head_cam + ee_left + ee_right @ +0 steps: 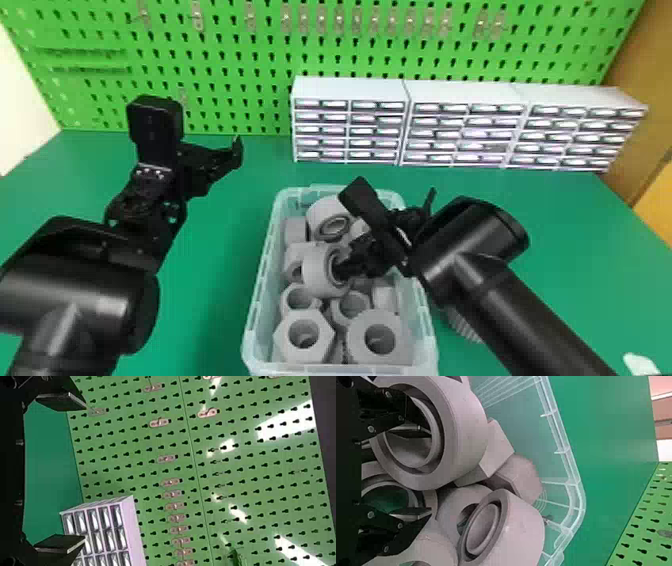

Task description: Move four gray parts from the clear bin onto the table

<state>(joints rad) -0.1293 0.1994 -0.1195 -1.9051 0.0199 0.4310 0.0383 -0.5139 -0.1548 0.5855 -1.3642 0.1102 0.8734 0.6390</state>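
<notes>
While the left gripper (215, 161) is held open above the table (210, 280), the clear bin (261, 280) is piled with gray parts (304, 336). Inside 1 gray ring (314, 272), 1 finger of the right gripper (352, 254) is seen, its 2 fingers spread apart. White drawers (462, 130) are lined up behind.

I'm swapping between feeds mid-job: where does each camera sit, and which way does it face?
Head view: on the head, looking forward and down at the clear bin; left arm and right arm show.
Left wrist view: on the left wrist, facing the pegboard and drawer cabinet; left gripper open.
Right wrist view: on the right wrist, looking into the bin at gray parts; right gripper open.
Shared: head and right wrist both see bin and parts.
</notes>
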